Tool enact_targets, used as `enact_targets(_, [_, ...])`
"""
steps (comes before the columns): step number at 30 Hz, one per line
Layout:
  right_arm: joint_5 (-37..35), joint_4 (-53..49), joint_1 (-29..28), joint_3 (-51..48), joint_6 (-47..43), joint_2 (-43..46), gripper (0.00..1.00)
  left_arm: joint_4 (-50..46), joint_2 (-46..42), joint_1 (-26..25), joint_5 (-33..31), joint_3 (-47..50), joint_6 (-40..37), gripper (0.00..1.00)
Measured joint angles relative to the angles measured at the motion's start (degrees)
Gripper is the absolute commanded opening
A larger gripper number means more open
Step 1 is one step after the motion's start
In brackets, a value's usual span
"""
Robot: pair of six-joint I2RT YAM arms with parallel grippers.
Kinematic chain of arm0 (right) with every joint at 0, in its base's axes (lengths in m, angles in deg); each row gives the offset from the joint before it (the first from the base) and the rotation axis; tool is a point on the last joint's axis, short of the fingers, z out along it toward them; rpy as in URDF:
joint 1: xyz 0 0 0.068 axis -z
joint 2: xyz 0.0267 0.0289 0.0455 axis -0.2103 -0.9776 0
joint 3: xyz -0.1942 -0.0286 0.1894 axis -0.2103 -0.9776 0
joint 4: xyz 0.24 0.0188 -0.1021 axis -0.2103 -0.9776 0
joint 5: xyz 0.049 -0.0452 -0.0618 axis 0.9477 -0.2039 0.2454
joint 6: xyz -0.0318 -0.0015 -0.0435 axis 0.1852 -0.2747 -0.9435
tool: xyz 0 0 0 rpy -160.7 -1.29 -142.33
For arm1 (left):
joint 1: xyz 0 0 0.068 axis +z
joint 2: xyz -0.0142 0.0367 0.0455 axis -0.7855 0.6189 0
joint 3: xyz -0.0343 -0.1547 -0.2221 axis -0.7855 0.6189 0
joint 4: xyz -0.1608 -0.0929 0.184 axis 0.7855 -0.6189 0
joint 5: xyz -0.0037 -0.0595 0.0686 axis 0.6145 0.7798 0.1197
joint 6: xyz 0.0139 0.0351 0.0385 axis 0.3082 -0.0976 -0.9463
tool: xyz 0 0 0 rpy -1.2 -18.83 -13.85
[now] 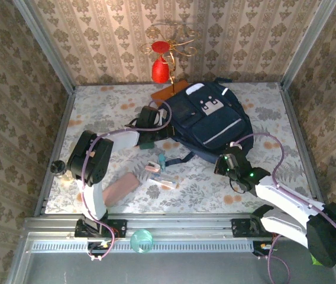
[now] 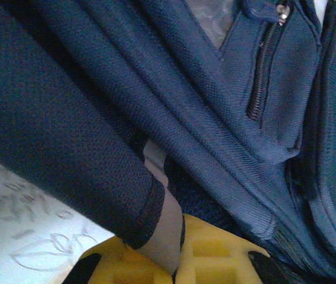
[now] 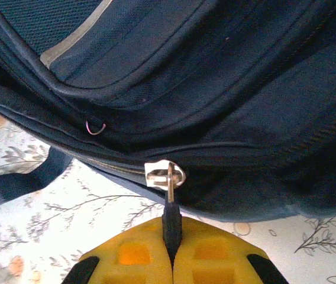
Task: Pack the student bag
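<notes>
Setting: A table under a pale floral-print cloth (image 1: 268, 118), walled in by damask-patterned wallpaper. Seen from above, two arms reach in from the near edge.

Student bag: The large dark navy fabric backpack (image 1: 212, 118) with grey trim patches lies flat, front pockets up, at the far centre-right of the table. A black webbing strap (image 1: 183, 158) trails from its near-left edge onto the cloth.

Left gripper: The yellow-padded left gripper (image 2: 177, 267) is clamped on a fold of the backpack's navy fabric at the bag's left side. A strip of pale lining shows in the pinch.

Right gripper: The right gripper (image 3: 171, 251), also yellow-padded, is pinched tight on the black pull tab (image 3: 171, 214) of a silver zip slider (image 3: 164, 173) at the bag's near edge.

Pocket detail: A closed dark pocket zip (image 2: 261, 71) runs down a pouch of navy fabric in the left wrist view. A grey reflective stripe (image 3: 73, 44) crosses the front panel in the right wrist view.

Loose items: A pink oblong pouch (image 1: 120, 188) lies near-left, just beside the left arm. Between it and the bag sits a cluster of small pale items (image 1: 161, 177), too small to identify.

Far edge: A red vase-shaped ornament (image 1: 160, 70) on a gold wire stand rises from a brown wooden board (image 1: 171, 92), just beside the backpack's far-left corner.

Near rail: A translucent teal round object (image 1: 141, 241) rests on the metal frame between the arm bases.
</notes>
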Motion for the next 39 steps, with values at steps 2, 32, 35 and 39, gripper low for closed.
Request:
enact_targets(2, [2.4, 0.1, 0.0, 0.8, -0.2, -0.1, 0.0, 0.0, 0.3, 0.7, 0.1, -0.4, -1.9, 0.15])
enact_targets(32, [21.1, -2.8, 0.1, 10.0, -7.7, -6.1, 0.0, 8.6, -15.8, -14.6, 0.9, 13.7, -69.1, 0.66])
enact_targets(35, [21.8, -2.8, 0.3, 10.0, -7.8, -6.2, 0.0, 8.6, -14.0, -14.8, 0.8, 13.6, -73.4, 0.65])
enact_targets(39, [22.6, -2.8, 0.4, 10.0, -7.8, -6.8, 0.0, 7.9, -11.1, -16.0, -0.2, 12.2, -77.7, 0.63])
